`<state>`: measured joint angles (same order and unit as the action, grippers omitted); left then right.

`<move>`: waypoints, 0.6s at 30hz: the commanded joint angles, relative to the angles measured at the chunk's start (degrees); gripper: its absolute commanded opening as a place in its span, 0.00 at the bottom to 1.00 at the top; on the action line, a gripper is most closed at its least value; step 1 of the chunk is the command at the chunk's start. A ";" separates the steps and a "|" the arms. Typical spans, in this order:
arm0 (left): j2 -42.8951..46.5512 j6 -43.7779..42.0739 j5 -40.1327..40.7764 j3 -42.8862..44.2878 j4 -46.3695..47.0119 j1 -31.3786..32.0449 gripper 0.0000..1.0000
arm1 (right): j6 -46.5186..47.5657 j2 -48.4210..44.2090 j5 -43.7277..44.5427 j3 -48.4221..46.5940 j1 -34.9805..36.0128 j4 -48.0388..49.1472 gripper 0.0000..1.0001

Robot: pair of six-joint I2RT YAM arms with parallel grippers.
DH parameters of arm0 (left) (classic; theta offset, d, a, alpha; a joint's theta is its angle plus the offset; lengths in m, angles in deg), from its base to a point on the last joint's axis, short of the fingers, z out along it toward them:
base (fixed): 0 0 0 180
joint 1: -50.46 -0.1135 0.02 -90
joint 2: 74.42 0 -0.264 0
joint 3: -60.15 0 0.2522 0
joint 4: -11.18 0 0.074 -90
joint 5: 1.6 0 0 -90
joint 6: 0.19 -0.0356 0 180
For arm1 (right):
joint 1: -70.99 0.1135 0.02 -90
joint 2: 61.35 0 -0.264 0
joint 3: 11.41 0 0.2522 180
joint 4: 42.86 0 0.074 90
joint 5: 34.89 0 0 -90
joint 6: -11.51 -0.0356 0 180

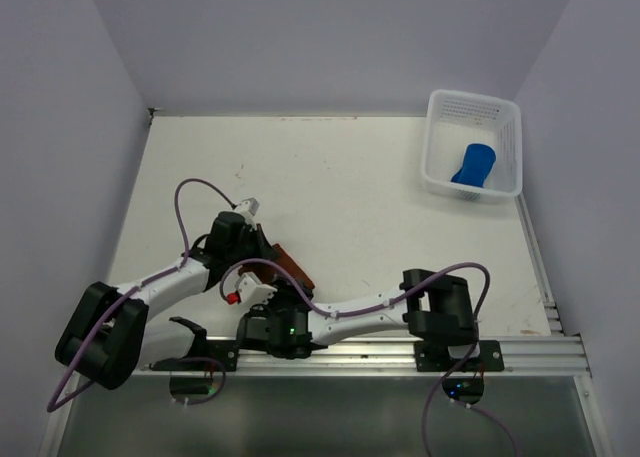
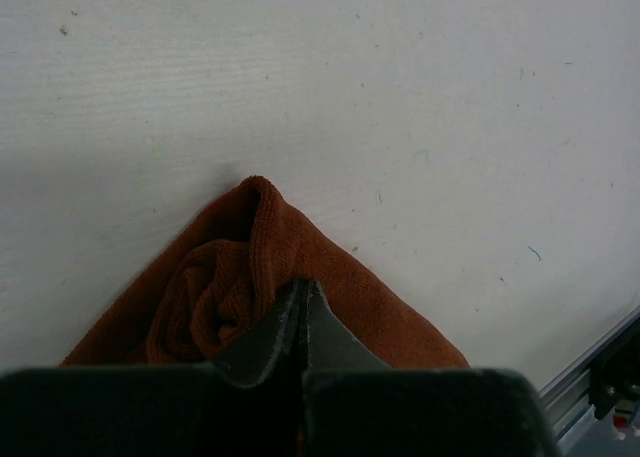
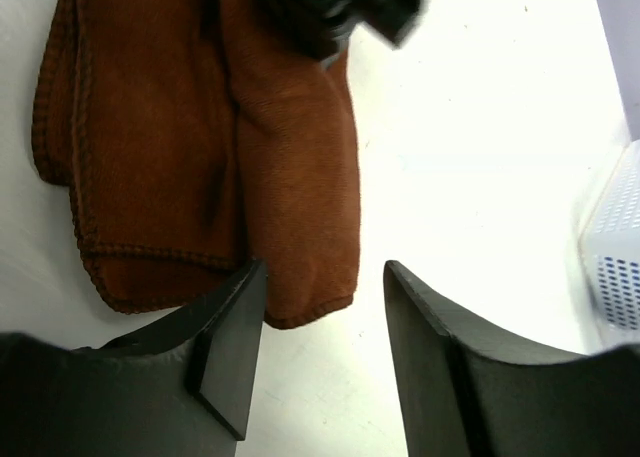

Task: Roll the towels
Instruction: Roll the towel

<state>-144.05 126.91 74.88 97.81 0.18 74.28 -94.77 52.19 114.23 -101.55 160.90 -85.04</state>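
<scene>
Rust-brown towel [image 2: 222,295], plain, under left hand [image 2: 303,287]

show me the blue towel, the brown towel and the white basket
blue towel [image 1: 474,165]: top external view, middle of the roll
brown towel [image 2: 225,292]: left wrist view, its rolled centre
white basket [image 1: 472,108]: top external view, far perforated wall

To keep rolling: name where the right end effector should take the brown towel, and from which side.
Probably the brown towel, at its hemmed corner, from the near side: it lies flat ahead of the right end effector; the left end effector pinches the bunched part.
</scene>
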 commanded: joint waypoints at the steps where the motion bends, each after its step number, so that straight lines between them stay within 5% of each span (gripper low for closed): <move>1: -0.86 0.34 2.97 -1.75 -0.92 0.27 0.00 | -3.76 -7.43 0.04 1.93 -0.61 3.98 0.56; 10: -1.30 0.69 3.06 -1.93 -0.66 0.27 0.00 | -12.54 -24.66 -18.40 16.51 -6.31 16.18 0.64; 18: -1.13 0.78 2.71 -2.01 -0.66 0.27 0.00 | -23.00 -32.06 -47.82 32.16 -22.84 33.49 0.70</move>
<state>-144.31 127.83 75.30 97.42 1.12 74.28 -110.98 21.33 80.85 -73.27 141.17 -62.25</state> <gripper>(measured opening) 0.005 0.692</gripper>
